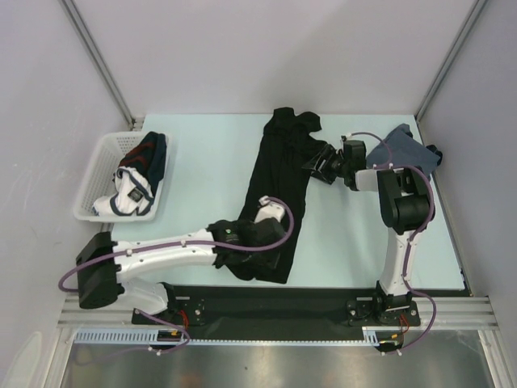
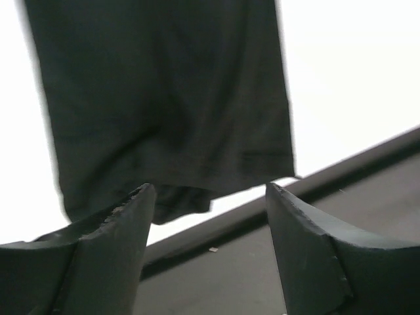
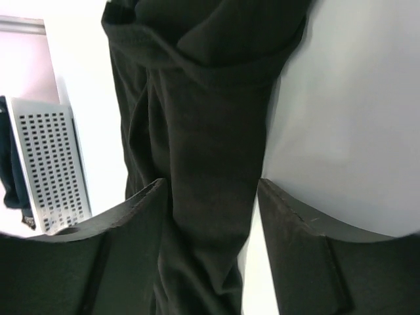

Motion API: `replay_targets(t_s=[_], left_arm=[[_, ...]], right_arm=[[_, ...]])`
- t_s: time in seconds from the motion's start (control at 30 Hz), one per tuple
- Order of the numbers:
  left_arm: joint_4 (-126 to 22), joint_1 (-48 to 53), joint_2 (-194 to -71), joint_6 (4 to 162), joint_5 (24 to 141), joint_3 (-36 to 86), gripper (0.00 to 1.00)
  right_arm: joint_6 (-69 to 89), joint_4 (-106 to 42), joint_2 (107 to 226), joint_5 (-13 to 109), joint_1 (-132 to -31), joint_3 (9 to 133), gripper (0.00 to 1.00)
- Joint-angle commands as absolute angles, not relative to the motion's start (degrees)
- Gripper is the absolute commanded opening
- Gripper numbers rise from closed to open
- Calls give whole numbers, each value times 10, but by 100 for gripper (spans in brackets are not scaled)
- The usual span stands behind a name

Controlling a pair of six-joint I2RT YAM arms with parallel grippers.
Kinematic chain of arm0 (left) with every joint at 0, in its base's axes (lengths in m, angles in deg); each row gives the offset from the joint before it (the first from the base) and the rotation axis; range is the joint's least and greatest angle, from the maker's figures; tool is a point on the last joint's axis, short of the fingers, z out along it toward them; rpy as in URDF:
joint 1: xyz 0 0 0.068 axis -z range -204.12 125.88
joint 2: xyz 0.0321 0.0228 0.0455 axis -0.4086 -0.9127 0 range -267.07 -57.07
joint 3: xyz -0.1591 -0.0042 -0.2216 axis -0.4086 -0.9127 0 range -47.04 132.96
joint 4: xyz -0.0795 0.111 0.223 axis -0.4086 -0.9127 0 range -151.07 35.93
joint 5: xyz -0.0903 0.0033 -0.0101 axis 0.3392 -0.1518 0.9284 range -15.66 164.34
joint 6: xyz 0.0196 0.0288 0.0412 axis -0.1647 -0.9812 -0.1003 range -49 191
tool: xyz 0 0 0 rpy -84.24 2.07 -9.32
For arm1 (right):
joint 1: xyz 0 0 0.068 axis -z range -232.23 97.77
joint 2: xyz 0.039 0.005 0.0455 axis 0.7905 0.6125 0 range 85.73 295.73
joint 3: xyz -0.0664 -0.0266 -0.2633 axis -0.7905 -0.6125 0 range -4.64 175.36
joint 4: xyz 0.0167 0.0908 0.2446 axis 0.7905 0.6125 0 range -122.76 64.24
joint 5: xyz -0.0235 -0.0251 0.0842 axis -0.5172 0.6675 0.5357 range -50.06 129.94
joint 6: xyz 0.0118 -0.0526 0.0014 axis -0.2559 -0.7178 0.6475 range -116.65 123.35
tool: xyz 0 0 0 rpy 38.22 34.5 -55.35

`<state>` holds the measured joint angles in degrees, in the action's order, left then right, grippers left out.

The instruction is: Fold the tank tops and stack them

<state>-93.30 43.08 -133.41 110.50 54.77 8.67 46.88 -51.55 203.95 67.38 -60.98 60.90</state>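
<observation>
Soft, matte black top [image 1: 275,186] stretched long and narrow down the pale table [image 1: 202,162], creased, straps bunched at the far end; slate top [image 1: 400,148] crumpled in the far right corner. Left gripper [image 2: 210,190] spread wide above the near hem, holding nothing. Right gripper [image 3: 210,184] less wide over the upper folds, empty.

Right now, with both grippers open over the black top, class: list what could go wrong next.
1. The left gripper is at the hem of the black tank top by the near edge of the table; a pull could drag cloth off.
2. The right gripper faces twisted cloth and may pinch a stray fold.
3. The blue-grey tank top lies crumpled by the right arm, which might snag it.
</observation>
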Motion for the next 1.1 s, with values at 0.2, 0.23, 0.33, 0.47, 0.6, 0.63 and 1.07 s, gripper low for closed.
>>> replay_targets(t_s=[0.2, 0.23, 0.33, 0.47, 0.6, 0.63, 1.07], left_arm=[[-963, 545, -1513, 1087, 539, 237, 66], [-963, 550, -1543, 1086, 541, 245, 66], [-970, 559, -1588, 1084, 549, 281, 67], [-999, 562, -1636, 1080, 541, 318, 66], [-1032, 562, -1676, 1087, 520, 343, 63], [-1036, 562, -1682, 1086, 518, 346, 63], [-1046, 560, -1745, 1098, 532, 336, 8]], right_arm=[[456, -491, 2077, 620, -612, 662, 60], [455, -485, 2081, 616, -612, 665, 59], [454, -477, 2086, 611, -609, 673, 58], [453, -475, 2085, 611, -608, 674, 57], [452, -475, 2083, 613, -604, 673, 57], [452, -478, 2083, 615, -605, 673, 57], [453, -474, 2092, 612, -605, 680, 57]])
